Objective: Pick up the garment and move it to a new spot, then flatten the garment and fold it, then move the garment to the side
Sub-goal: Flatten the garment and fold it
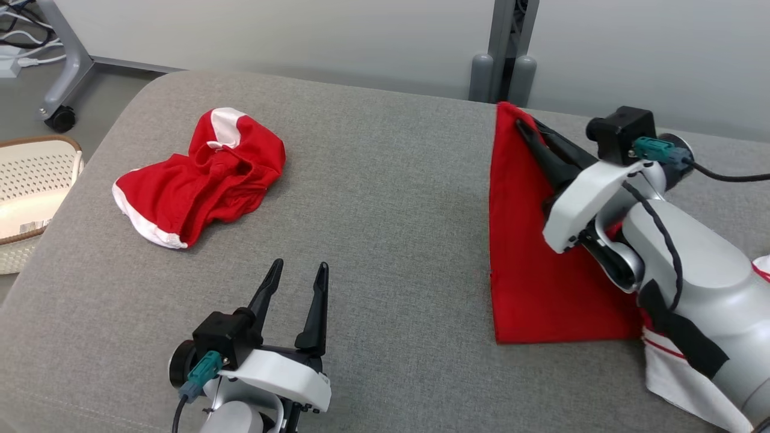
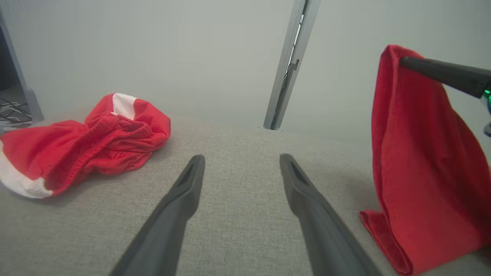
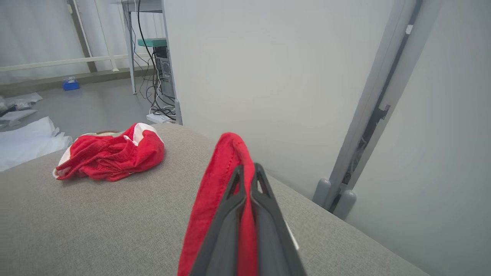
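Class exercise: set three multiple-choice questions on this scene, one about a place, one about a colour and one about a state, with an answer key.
1. Where does the crumpled garment lie? A on the grey cushion, to the robot's left; B on a chair; C on the floor.
2. What colour is its trim? A blue; B white; C black.
3. How is the right pincer? A open above bare cushion; B resting on the floor; C shut on the lifted red cloth.
Key: 1 A, it sits on the cushion; 2 B, white bands edge the red; 3 C, the fingers pinch the cloth's top edge.
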Motion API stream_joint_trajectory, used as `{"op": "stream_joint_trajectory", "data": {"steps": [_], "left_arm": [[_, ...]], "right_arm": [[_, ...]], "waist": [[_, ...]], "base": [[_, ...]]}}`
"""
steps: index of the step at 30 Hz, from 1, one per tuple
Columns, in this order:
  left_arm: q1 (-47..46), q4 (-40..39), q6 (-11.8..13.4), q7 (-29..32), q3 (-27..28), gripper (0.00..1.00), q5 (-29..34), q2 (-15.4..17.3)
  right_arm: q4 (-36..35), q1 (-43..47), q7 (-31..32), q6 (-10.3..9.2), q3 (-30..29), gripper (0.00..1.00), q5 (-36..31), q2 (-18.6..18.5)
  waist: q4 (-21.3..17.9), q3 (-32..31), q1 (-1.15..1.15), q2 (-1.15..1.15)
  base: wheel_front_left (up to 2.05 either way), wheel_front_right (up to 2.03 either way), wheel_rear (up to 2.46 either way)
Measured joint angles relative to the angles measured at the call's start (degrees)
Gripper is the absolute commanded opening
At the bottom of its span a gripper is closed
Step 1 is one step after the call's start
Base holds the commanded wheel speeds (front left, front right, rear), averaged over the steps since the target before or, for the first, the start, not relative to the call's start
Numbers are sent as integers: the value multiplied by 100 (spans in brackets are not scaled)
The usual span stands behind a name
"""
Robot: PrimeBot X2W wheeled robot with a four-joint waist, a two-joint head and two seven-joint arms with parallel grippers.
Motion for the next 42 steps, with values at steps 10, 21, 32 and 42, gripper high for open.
{"op": "stream_joint_trajectory", "data": {"steps": [10,21,32,42], "left_arm": [[94,4,-9,0,51,100,33,2],[156,42,-30,0,164,100,92,2],[193,29,-52,0,333,100,133,0],[107,15,-51,0,431,100,163,1]], "right_arm": [[-257,648,82,0,880,0,-127,531],[-746,911,426,0,1840,100,403,441],[-587,940,-3,0,1072,100,423,-143],[-1092,2645,-41,0,-2459,100,-794,-204]], "waist": [[207,-149,0,0],[-13,-246,0,0],[-692,-340,0,0],[-1311,-229,0,0]], "base": [[0,0,0],[0,0,0],[0,0,0],[0,0,0]]}}
